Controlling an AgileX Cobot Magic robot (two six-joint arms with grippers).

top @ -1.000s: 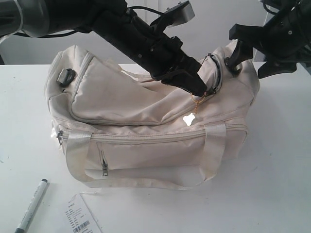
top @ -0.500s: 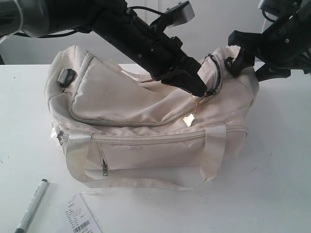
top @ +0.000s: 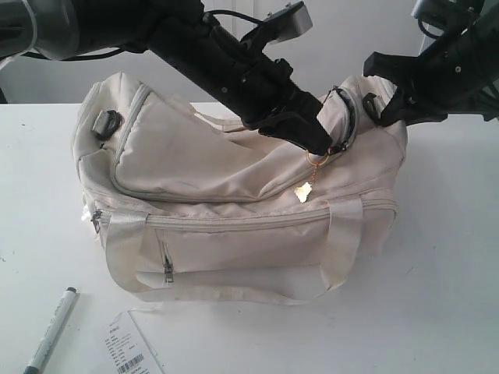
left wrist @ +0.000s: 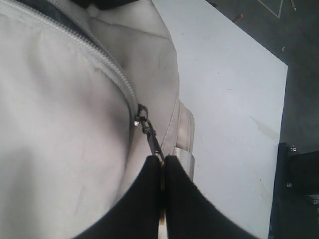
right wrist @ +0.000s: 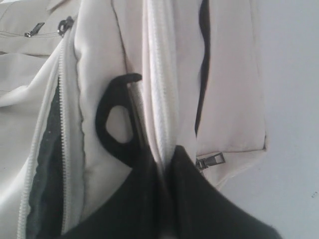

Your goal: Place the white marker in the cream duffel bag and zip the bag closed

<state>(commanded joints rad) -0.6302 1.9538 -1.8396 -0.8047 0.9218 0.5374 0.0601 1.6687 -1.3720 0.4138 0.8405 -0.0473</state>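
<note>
The white marker point(top: 51, 329) lies on the table point(top: 452, 273) at its near left edge beside a barcoded tag point(top: 129, 351) whose print is too small to read, the cream duffel bag point(top: 234, 195) sits mid-table, the left gripper point(left wrist: 162, 162) pinches the zipper pull point(left wrist: 149, 132), and the right gripper point(right wrist: 164, 154), spread wide a second ago, now clamps the bag's end, with bare table beyond.

- The cream duffel bag point(top: 234, 156) is soft, matt cloth, creased all over, with dark lining inside.
- Its zipper pull point(left wrist: 151, 135) is dull, dark metal; the charm point(top: 305, 192) glints like polished metal.
- The white marker point(top: 51, 329) has a smooth plastic-looking barrel.
- The tag point(top: 129, 349) is printed paper.
- The table point(top: 444, 296) is smooth, matt white.
</note>
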